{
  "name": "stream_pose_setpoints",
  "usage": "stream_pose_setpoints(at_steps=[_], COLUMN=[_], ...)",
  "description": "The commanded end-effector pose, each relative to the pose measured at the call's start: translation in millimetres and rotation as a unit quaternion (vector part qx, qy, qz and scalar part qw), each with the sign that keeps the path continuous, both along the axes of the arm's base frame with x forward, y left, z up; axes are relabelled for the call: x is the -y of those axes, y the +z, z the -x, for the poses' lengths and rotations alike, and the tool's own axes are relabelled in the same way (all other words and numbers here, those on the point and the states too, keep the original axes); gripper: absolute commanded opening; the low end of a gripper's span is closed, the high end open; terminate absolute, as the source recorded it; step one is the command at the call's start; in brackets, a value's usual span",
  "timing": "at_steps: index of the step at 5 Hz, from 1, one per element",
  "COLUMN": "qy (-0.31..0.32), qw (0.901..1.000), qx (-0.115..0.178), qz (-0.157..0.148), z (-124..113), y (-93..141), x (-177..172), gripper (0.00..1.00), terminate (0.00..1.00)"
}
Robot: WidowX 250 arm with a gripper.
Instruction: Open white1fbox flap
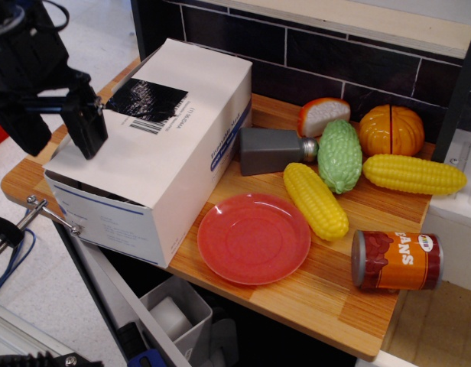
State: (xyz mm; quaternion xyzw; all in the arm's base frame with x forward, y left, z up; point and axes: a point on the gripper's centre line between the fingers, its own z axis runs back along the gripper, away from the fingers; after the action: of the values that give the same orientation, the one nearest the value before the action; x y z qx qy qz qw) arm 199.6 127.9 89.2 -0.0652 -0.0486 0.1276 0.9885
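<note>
The white1fbox (186,164) is a large white carton with blue print, lying on the left of the wooden table. Its flap (155,134) is the broad top panel with a shiny black tape patch (146,99) and a barcode label; it lies flat and closed, with a dark gap showing at the near end. My gripper (53,134) is black and open, over the carton's left edge. One finger (86,126) hangs over the flap's left side, the other finger (23,130) outside the box. It holds nothing.
A red plate (254,238) lies right of the carton. A grey shaker (272,150), two yellow corn cobs (316,200), a green bitter melon, an orange pumpkin (391,130), a piece of bread and a bean can (396,260) lie to the right. A dark tiled wall is behind.
</note>
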Motion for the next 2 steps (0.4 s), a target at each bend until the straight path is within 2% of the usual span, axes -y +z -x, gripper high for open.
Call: stream_pose_setpoints(at_steps=[1, 2], qy=[-0.007, -0.004], qw=[0.9997, 0.9991], qx=[0.024, 0.039], qz=[0.007, 0.014], z=[-4.2, -12.9], y=[-4.1, 1.4], x=[5.9, 15.8], gripper=[1.0, 1.0], terminate=[0.0, 0.0])
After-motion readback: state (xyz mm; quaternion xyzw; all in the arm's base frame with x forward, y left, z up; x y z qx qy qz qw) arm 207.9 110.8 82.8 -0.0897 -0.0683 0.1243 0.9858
